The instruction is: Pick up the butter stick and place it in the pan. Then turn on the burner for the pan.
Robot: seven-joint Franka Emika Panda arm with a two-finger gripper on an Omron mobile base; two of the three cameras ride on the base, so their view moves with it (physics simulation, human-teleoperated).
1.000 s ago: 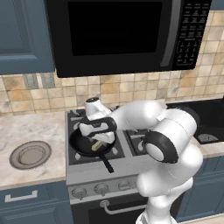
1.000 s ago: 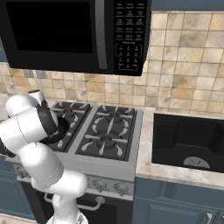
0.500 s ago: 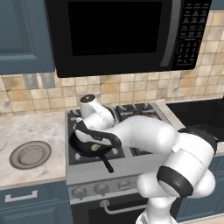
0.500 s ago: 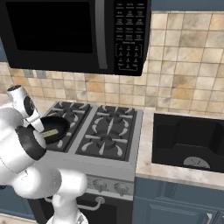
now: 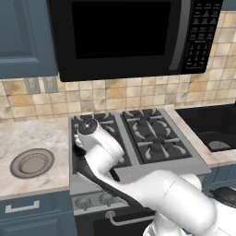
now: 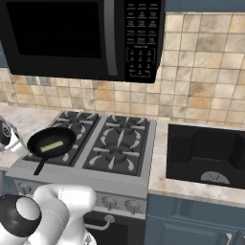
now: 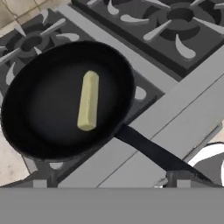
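I see the small pale yellow-green butter stick [image 7: 88, 101] lying flat inside the round black frying pan [image 7: 52, 131], which sits on the silver stove's [image 6: 127, 179] front-left grate. I cannot tell whether my hand is apart or together.

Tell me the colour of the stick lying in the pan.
Pale yellow-green butter stick, lying in the black pan; clearest in the hand view.

Pan [image 6: 50, 142] on silver stove [image 6: 119, 168]

Pale yellow butter stick [image 7: 88, 101] flat inside black pan [image 7: 39, 131] atop front-left burner [image 6: 72, 151].
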